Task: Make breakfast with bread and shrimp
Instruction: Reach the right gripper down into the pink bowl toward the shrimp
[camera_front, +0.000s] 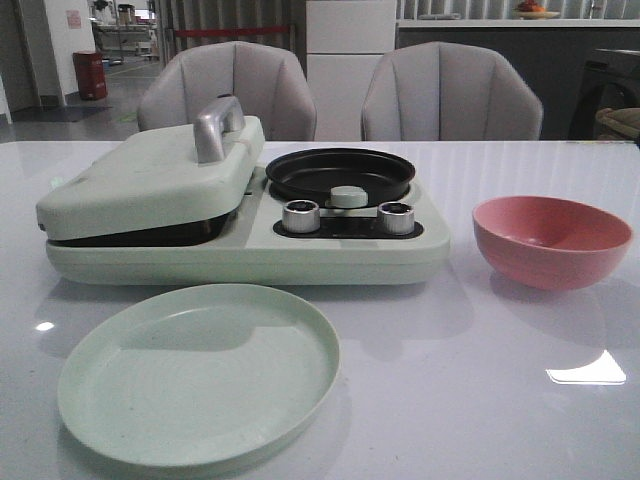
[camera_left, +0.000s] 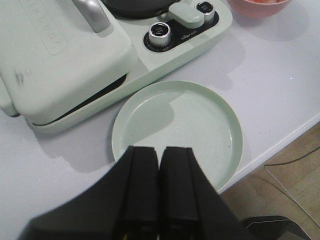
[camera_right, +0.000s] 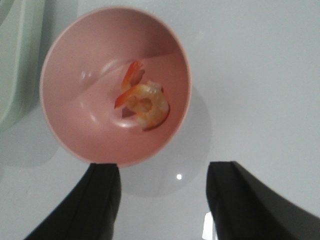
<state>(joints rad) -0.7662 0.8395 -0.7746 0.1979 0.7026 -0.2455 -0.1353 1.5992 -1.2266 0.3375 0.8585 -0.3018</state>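
Left gripper jaws nearly closed, probably holding something; right gripper jaws wide above shrimp; bread unseen.

The white table is smooth and glossy, the pale green plate and cooker lid look like matt plastic, the handle and knobs shiny metal, the pink bowl smooth plastic.

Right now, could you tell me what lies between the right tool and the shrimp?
Only the open top of the pink bowl holding the shrimp; the open right tool hovers above bare table, per the right wrist view.
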